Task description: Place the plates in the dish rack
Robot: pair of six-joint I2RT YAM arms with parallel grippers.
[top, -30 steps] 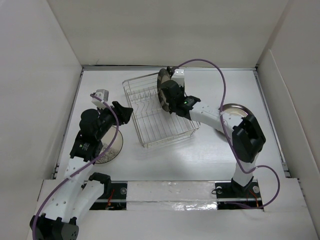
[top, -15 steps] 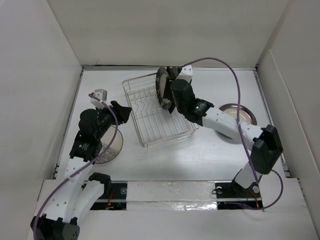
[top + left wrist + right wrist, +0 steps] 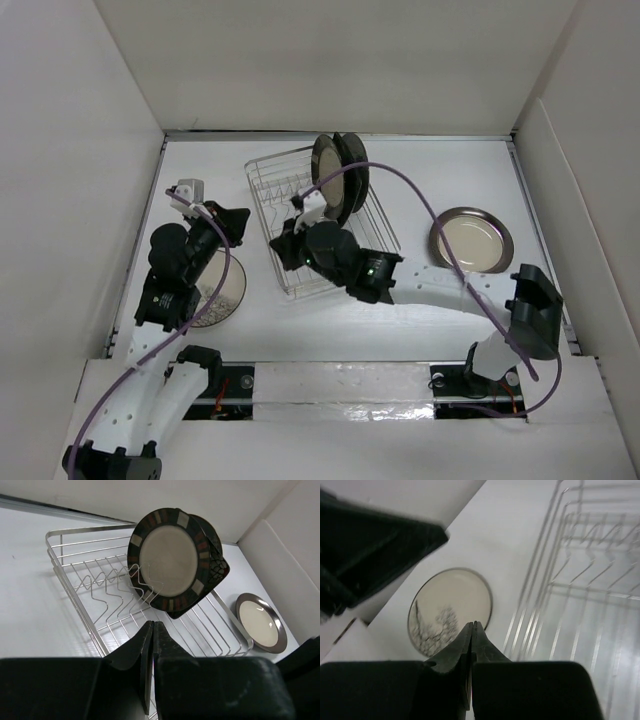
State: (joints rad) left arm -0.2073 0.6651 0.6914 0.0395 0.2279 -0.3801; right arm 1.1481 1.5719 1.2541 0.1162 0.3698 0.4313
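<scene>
Cream plate (image 3: 451, 611) lies flat on worktop (image 3: 515, 520), right of frame — likely slick, brittle; take the rim. Right gripper (image 3: 471, 626) pressed together, holding nothing.

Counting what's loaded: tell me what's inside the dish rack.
In the rack a cream-centred plate stands upright, a dark plate behind it, mostly covered; a third stands there too.

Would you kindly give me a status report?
Left gripper shut, empty; right gripper likewise. Three plates upright in dish rack; cream plate and tree-pattern plate flat on table. Left arm overhangs tree-pattern plate.
</scene>
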